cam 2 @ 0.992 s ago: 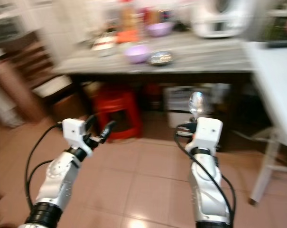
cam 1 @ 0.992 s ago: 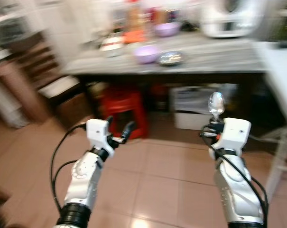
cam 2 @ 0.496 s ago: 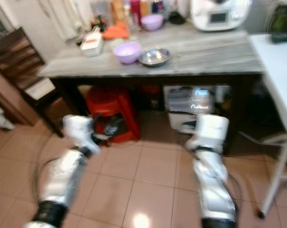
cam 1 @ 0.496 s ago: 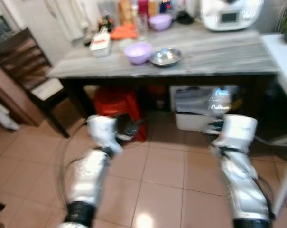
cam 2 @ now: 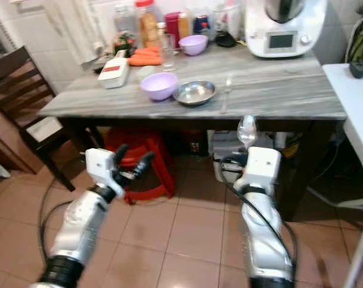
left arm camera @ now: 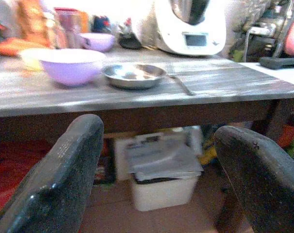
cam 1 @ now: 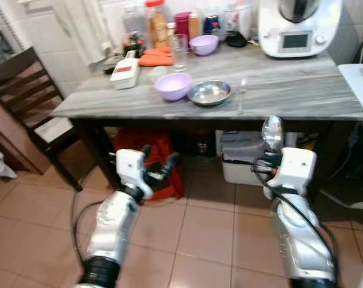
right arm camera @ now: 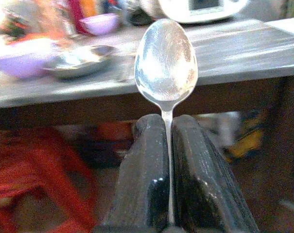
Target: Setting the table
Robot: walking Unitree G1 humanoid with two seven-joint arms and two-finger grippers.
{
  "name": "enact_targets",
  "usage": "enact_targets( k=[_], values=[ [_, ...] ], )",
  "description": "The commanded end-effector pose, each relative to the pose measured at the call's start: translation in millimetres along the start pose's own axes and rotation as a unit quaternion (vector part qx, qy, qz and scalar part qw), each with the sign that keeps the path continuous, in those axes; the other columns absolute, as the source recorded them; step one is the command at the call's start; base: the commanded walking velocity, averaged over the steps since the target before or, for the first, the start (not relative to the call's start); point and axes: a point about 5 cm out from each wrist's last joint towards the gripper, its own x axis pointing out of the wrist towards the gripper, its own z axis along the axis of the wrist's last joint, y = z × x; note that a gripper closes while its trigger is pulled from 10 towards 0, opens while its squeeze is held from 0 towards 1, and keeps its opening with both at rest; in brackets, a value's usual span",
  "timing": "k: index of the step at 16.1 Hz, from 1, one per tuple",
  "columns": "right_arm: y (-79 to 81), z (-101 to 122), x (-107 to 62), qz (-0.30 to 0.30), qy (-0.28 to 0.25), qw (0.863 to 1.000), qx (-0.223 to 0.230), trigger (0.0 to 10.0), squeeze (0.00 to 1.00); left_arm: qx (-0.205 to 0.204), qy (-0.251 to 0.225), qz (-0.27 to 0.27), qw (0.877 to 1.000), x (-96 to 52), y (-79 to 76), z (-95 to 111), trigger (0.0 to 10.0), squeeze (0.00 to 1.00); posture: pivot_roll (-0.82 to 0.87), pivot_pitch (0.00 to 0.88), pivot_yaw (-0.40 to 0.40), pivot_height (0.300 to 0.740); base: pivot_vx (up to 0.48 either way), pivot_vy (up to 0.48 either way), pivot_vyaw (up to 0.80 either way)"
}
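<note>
The right gripper is clenched on a spoon, holding it level in front of the grey table. The left gripper is spread wide with nothing in it, low and to the left. On the table, further away, sit a purple bowl and a metal bowl side by side. A fork lies just right of the metal bowl. A red stool stands under the table.

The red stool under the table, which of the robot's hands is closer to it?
Left. The left gripper, open and empty, is right in front of the red stool; the right gripper, holding a spoon, is off to the stool's right.
</note>
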Motion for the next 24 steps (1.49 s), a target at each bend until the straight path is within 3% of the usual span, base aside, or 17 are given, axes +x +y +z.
enact_targets(
  k=[1,14,17,24],
  values=[
    [9.5,6.4,1.0,0.012,-0.013,1.0,0.007,10.0,0.0,0.013,-0.001,0.011,1.0,-3.4,11.0,5.4,10.0,0.0,-0.1,0.0,0.142,0.74,0.435,0.0,0.0],
    [8.9,6.9,2.4,0.011,-0.012,1.0,0.01,10.0,0.0,0.005,0.003,0.005,1.0,-2.3,5.6,2.2,10.0,0.0,-0.11,0.0,0.141,0.74,0.435,0.0,-0.1],
    [6.1,6.4,2.6,0.009,-0.01,1.0,0.009,10.0,0.0,0.004,0.005,0.005,1.0,-7.7,3.9,0.3,10.0,0.0,-0.11,0.0,0.137,0.74,0.411,0.0,-0.67],
    [2.6,4.5,0.1,0.008,-0.007,1.0,0.0,10.0,0.0,-0.006,0.008,0.017,1.0,-25.2,-1.1,-4.8,10.0,0.0,-0.11,0.0,0.127,0.74,0.284,0.0,0.0]
  ],
)
